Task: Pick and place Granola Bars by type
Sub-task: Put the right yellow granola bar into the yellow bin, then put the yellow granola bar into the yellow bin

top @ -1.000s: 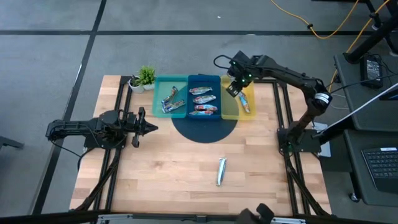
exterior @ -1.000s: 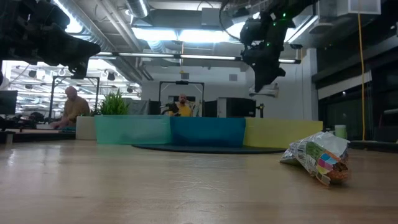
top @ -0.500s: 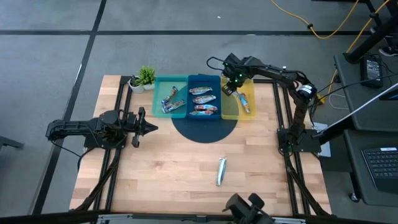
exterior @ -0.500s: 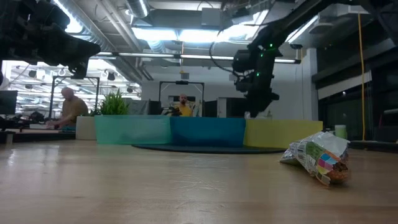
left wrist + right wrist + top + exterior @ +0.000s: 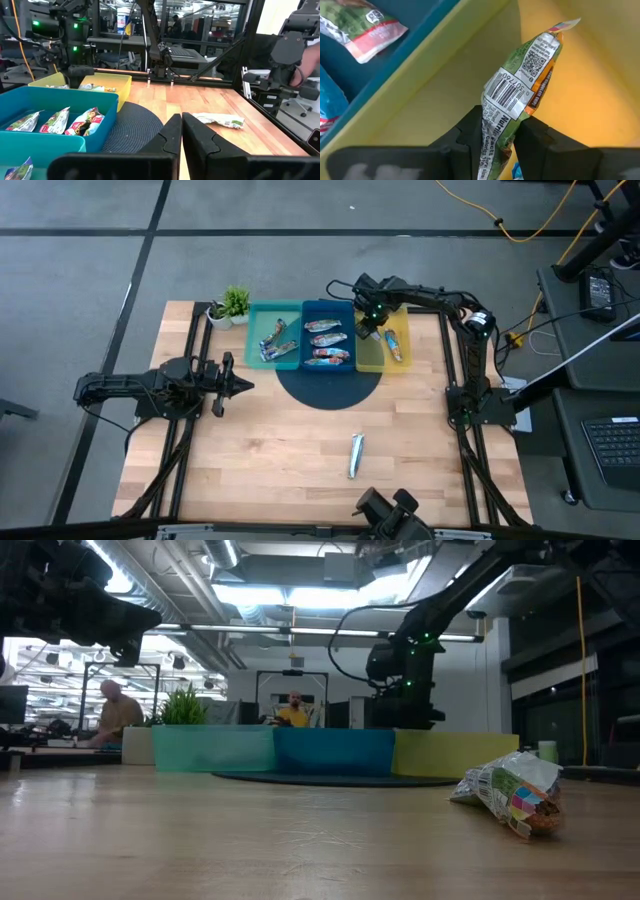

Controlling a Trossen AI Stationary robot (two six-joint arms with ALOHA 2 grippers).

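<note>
The right gripper pinches a green-and-orange granola bar between its fingers, low inside the yellow tray at the table's 1 o'clock. The blue tray adjoins it. A loose silver bar lies near 6 o'clock. The left gripper waits at 9 o'clock, fingers together.
</note>
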